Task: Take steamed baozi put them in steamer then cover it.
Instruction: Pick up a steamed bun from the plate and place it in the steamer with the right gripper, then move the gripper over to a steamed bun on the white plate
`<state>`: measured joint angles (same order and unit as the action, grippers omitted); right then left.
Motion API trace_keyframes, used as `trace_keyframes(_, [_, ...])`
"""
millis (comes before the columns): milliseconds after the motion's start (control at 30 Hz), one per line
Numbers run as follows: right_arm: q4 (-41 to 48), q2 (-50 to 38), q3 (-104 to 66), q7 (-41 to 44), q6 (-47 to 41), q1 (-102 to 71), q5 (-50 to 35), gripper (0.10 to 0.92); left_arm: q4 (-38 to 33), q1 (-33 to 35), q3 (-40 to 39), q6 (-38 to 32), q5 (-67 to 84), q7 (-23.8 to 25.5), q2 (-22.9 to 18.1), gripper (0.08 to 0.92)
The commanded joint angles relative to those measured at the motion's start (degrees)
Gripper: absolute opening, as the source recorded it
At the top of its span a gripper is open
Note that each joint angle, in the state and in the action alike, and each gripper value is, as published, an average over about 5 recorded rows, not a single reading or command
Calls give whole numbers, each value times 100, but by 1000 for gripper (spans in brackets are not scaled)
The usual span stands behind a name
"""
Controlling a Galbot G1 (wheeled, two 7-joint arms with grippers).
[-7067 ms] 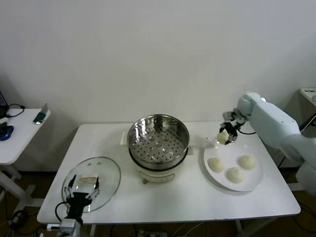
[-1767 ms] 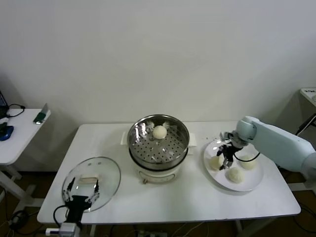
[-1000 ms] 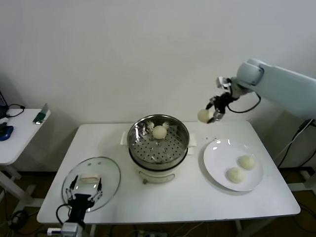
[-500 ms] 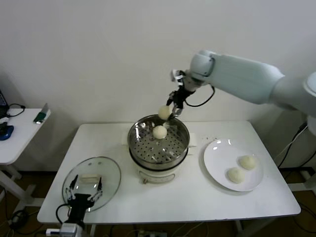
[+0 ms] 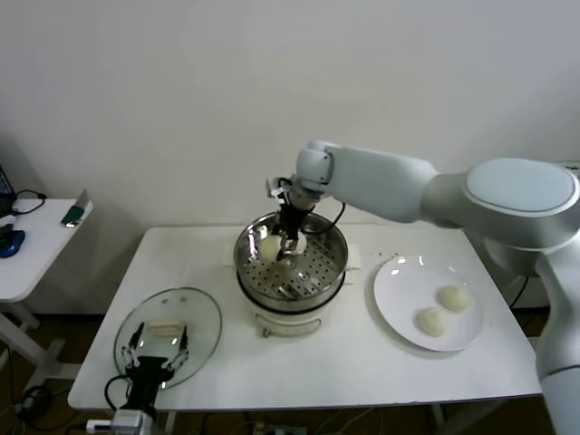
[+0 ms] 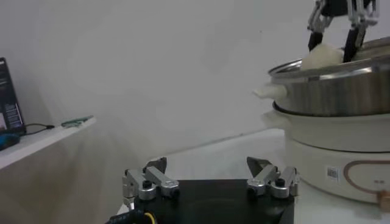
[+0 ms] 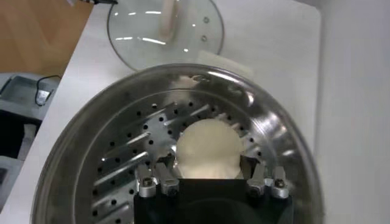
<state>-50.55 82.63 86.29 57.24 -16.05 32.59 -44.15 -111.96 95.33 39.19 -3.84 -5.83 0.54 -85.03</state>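
The table (image 5: 362,362) is a flat white rectangle with a smooth matte top, and everything else stands on it. Biggest on it is the steamer (image 5: 290,263) — a round pot of shiny stainless steel on a white base, with a perforated metal tray inside that throws bright streaks of reflection. The right arm reaches across from the robot's right, and the right gripper (image 5: 283,246) hangs inside the pot's rim, its fingers clenched on a bun (image 7: 207,149): smooth, domed, cream-white dough, pinched from both sides and held just above the tray holes. From the head view that bun sits toward the pot's left half. Another bun lies in the pot, just to the right of the held one; the gripper partly covers it.

Next in size is the cover (image 5: 169,335), a round disc of clear glass with a metal rim and a cream-white bar handle, lying flat near the table's front left corner, well apart from the steamer. The left gripper (image 5: 151,358) hovers at its near edge with fingers spread wide, holding nothing.

To the right of the steamer lies a plate (image 5: 399,272) — flat, white, glossy and round. It holds two buns (image 5: 442,308), side by side toward its right half, close but not touching.
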Motion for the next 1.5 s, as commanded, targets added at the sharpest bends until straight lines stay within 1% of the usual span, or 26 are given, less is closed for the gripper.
trace_keyframes(33, [85, 239, 28, -32, -27, -291, 96, 704, 59, -26, 9, -4, 34, -1, 15, 823])
trace_keyframes(200, [126, 259, 24, -43, -20, -333, 96, 706, 131, -59, 4, -7, 62, -58, 23, 823])
trace_keyframes(267, [151, 272, 19, -57, -22, -349, 101, 725, 150, -71, 5, -4, 69, -66, 25, 823])
trace_keyframes(367, [139, 267, 19, -73, -40, -335, 113, 783, 151, -80, 11, 2, 68, -66, 28, 823])
trace_keyframes(467, [66, 211, 22, -52, -48, -259, 119, 817, 129, -80, 21, 9, 66, -63, 28, 823])
trace_keyframes(700, [-286, -275, 26, 125, -13, 319, 38, 823, 75, -42, 28, 12, 60, -61, 19, 823])
trace_keyframes(900, [-794, -1197, 303, 405, 84, 1214, -186, 823, 32, 5, 35, 15, 48, -64, 18, 823])
trace_keyframes(1067, [-1330, -2284, 605, 513, 130, 1651, -13, 823, 32, 27, 41, 10, 31, -66, 26, 823])
trace_keyframes(1300, [-2387, -3809, 677, 519, 116, 1544, 1025, 823, 9, 8, 24, 67, -12, -61, 37, 823])
trace_keyframes(1500, [-2786, -4767, 260, 533, 172, 637, 2149, 823, -14, 12, 18, 109, -91, -59, 39, 823])
